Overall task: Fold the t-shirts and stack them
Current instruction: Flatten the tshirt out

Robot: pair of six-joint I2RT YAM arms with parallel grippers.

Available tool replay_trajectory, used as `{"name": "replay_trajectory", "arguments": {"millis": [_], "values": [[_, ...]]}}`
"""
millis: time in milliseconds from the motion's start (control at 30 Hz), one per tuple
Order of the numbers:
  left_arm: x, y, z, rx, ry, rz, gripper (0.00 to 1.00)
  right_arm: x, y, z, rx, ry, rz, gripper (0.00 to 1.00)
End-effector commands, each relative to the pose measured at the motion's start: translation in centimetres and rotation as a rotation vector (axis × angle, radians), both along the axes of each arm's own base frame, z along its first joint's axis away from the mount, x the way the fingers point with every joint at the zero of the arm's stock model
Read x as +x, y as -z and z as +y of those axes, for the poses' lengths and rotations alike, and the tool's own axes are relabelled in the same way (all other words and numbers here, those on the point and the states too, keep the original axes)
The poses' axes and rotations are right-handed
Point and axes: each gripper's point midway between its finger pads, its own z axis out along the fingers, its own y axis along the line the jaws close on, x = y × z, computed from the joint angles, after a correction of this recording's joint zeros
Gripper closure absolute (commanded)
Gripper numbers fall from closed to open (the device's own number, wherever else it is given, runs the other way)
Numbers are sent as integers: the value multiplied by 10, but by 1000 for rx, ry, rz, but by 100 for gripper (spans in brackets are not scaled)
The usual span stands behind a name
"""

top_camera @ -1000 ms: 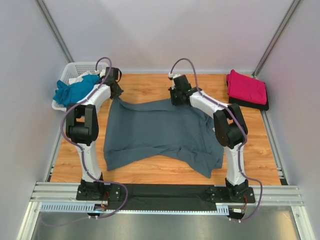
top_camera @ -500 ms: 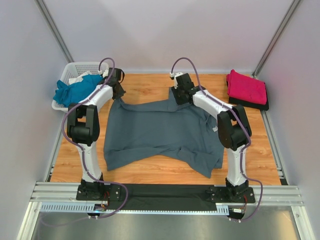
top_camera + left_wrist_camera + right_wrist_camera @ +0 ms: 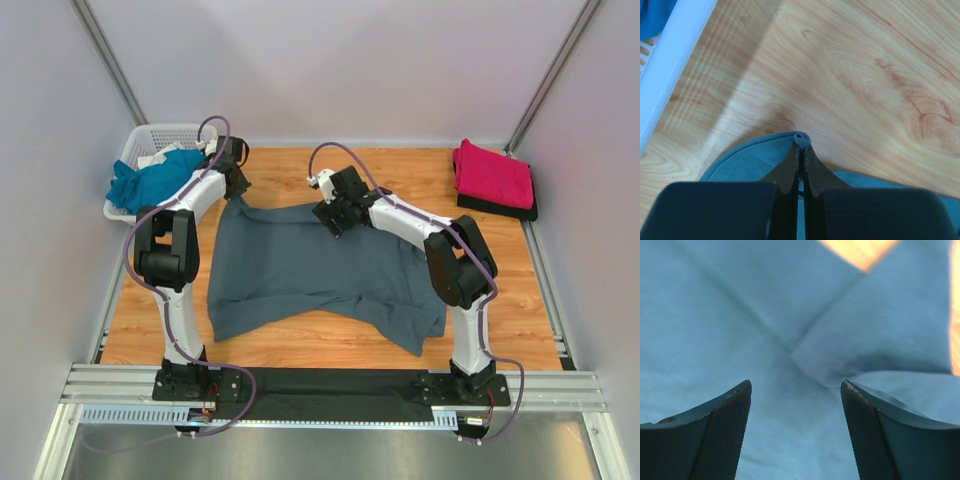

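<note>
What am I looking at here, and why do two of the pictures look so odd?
Two robot arms are bolted to a wooden table. The wide picture looks down from above; the two odd ones come from cameras on each arm's wrist, staring past its own claw. A grey t-shirt lies spread out. The left claw is shut, pinching its far edge; the right claw stands open above the cloth, holding nothing. A teal t-shirt sits in a white basket, and a folded pink t-shirt lies far right.

Left pincer [image 3: 800, 144] clamped, right pincer [image 3: 796, 386] spread apart.
</note>
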Motion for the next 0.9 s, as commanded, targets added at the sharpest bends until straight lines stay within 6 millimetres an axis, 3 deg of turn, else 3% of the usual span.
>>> {"name": "replay_trajectory", "arguments": {"millis": [0,267,500,567,700,867], "values": [[4,-9,0,19,11,-30,100,11,-18,10,-50,-82,-126,27],[4,-9,2,32,12,-29,100,27,-10,11,-87,-72,-163,31],[4,-12,5,44,1,-33,100,34,10,12,-120,-63,-118,58],[4,-13,5,44,1,-36,100,39,8,9,-117,-45,-123,60],[3,-15,6,48,-1,-37,100,48,1,2,-80,0,-123,77],[2,-14,5,40,-2,-35,100,50,-8,0,20,29,-89,81]]}}
